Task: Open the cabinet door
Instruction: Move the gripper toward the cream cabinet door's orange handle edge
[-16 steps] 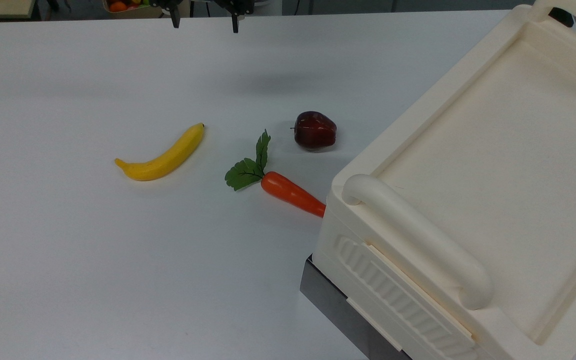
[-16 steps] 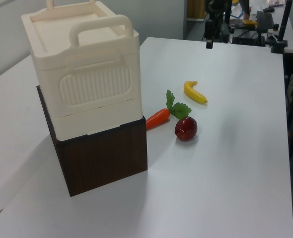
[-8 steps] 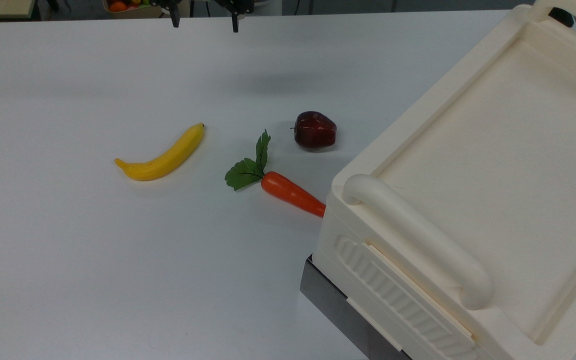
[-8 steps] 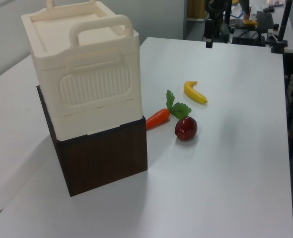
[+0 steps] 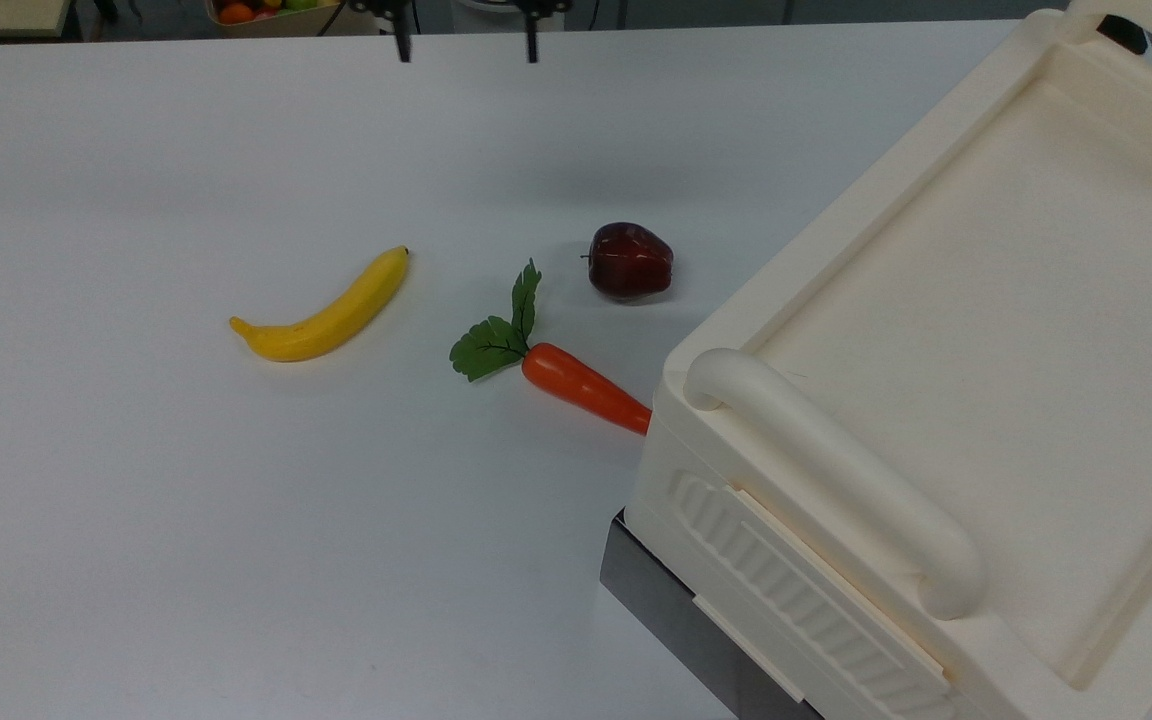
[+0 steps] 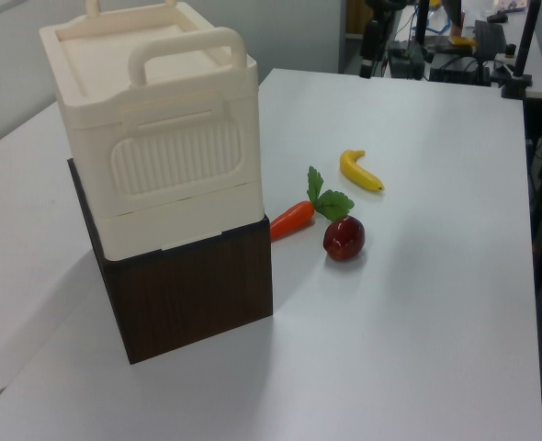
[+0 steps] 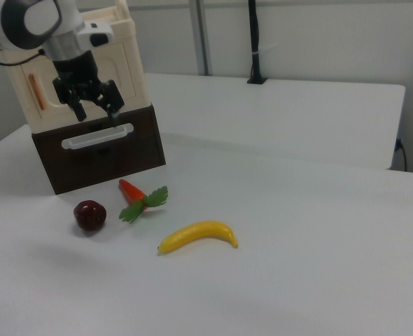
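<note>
You're at the approach step: gripper (image 7: 94,107) hovers above the bench (image 7: 297,238), fingers spread and empty. Beyond it, the cabinet door (image 7: 80,77) is closed on the cabinet (image 6: 152,138). Next, reach its copper-strip edge.

Top view close overhead; left, right views oblique, opposite; banana (image 5: 324,311) shared.

A broad white table (image 7: 297,231) fills the room's middle under soft, even light. In the right view a second white table (image 7: 276,112) stands behind it, against a pale wall (image 7: 332,42) with a dark pole (image 7: 253,42). The left view shows cluttered equipment (image 6: 478,46) beyond the table's far edge.
</note>
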Tool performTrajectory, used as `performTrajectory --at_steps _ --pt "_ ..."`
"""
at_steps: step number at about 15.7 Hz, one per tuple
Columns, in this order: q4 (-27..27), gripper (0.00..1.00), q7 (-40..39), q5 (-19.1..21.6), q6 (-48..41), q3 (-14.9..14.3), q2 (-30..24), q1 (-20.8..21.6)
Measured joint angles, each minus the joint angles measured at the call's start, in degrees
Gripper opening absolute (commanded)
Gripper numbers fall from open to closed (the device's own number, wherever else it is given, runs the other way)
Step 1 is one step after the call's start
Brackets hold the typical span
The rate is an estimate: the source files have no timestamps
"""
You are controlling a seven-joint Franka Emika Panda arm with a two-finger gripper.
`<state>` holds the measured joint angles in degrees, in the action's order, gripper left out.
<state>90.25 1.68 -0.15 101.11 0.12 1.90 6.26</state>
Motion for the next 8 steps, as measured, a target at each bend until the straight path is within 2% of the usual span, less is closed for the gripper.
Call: performTrajectory --at_steps 5,8 --pt "-0.3 1.00 -1.9 0.4 8.1 4.4 0.4 1.6" --pt "-0.3 1.00 -6.4 3.2 11.1 7.3 0.9 2.0"
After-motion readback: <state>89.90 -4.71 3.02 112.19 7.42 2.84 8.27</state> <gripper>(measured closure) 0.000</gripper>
